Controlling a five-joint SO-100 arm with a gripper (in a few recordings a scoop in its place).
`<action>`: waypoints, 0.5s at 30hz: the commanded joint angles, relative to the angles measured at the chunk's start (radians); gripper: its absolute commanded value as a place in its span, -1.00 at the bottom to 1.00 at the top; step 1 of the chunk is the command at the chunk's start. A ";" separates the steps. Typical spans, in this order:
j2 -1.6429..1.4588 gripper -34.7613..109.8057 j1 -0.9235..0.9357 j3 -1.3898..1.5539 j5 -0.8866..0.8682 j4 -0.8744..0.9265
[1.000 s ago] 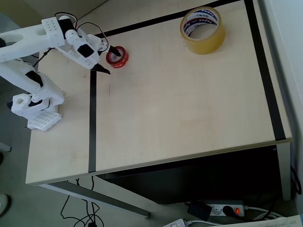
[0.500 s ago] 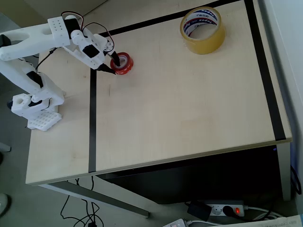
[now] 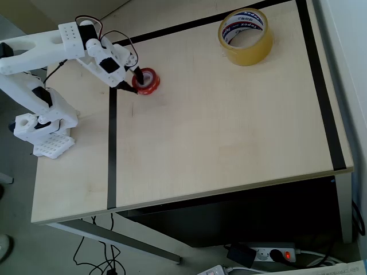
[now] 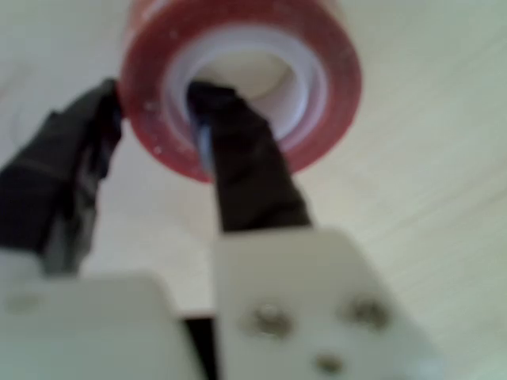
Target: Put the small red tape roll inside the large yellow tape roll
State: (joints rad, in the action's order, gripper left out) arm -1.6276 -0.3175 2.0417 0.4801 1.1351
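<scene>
Near table's left stripe | gripper apparently pinching small red tape roll wall

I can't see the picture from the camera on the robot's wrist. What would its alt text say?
Close-up from the wrist: the black jaws of the gripper straddle the wall of a small red tape roll, one jaw inside its pale core and one outside, on a light wooden table. The image is blurred.
</scene>
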 commanded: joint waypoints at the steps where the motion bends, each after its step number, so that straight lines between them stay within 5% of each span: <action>1: -0.144 -0.52 0.026 -0.135 0.143 0.103; 15: -0.054 -0.52 0.130 -0.704 0.146 0.129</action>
State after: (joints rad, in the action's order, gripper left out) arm -1.6950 -0.1902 1.5907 0.4817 1.2548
